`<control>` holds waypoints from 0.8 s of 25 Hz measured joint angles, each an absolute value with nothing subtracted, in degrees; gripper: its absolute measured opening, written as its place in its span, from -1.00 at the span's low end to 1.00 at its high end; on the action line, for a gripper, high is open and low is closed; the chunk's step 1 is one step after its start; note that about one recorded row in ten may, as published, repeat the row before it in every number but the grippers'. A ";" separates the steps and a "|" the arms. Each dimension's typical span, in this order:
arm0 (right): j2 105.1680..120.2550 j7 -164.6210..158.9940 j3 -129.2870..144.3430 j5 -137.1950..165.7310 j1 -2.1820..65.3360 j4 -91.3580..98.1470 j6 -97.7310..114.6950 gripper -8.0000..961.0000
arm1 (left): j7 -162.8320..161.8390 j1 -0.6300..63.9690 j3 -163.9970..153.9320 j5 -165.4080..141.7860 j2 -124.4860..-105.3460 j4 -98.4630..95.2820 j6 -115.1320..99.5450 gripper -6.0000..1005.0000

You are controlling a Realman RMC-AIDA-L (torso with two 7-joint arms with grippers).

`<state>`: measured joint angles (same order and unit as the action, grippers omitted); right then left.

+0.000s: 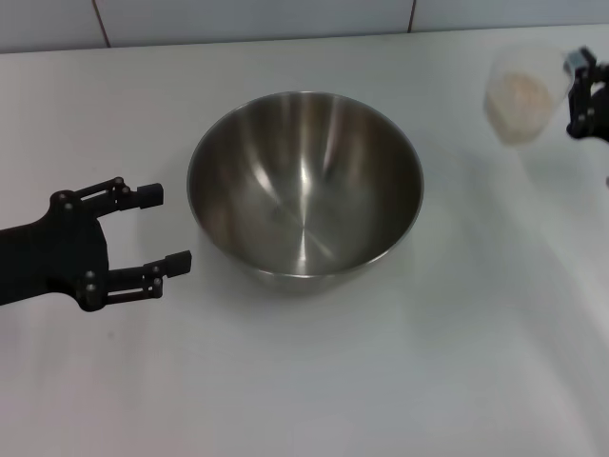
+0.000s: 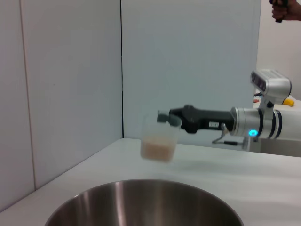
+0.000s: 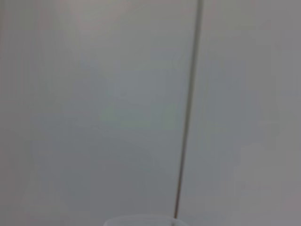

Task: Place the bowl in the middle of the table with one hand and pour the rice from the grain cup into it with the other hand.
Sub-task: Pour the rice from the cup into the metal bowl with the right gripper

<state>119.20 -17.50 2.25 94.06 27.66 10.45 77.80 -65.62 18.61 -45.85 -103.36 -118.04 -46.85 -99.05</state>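
Note:
The steel bowl (image 1: 304,190) stands empty and upright in the middle of the white table (image 1: 381,381). My left gripper (image 1: 164,228) is open and empty just left of the bowl, not touching it. My right gripper (image 1: 579,93) at the far right edge is shut on the rim of the clear grain cup (image 1: 519,93), which holds the rice (image 1: 520,95). In the left wrist view the cup (image 2: 160,141) hangs roughly upright a little above the table beyond the bowl's rim (image 2: 141,186), held by the right gripper (image 2: 170,117). The right wrist view shows mostly the pale wall, with the cup's rim (image 3: 141,220) at the bottom edge.
A pale panelled wall (image 1: 257,17) runs along the table's far edge. My right arm's silver wrist (image 2: 263,123) reaches in from the right side. A small yellow thing (image 2: 288,101) lies far off behind it.

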 joint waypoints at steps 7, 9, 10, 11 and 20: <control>119.19 -2.88 2.54 94.17 31.29 11.06 81.51 -0.94 | -65.34 18.01 -45.99 -103.20 -118.03 -46.76 -99.38 0.65; 119.26 1.60 3.20 94.17 32.63 10.79 81.52 -0.94 | -65.35 17.98 -46.13 -103.28 -118.06 -46.63 -99.37 0.65; 119.29 3.18 3.89 94.18 33.28 10.62 81.51 -0.94 | -65.36 17.94 -46.17 -103.29 -118.08 -46.37 -99.36 0.65; 119.31 4.44 4.73 94.18 33.95 10.49 81.52 -0.94 | -65.37 17.92 -46.10 -103.29 -118.09 -46.15 -99.32 0.65; 119.53 18.65 9.84 94.15 36.92 8.16 82.22 -0.95 | -65.59 17.93 -45.79 -103.08 -118.16 -45.40 -99.05 0.65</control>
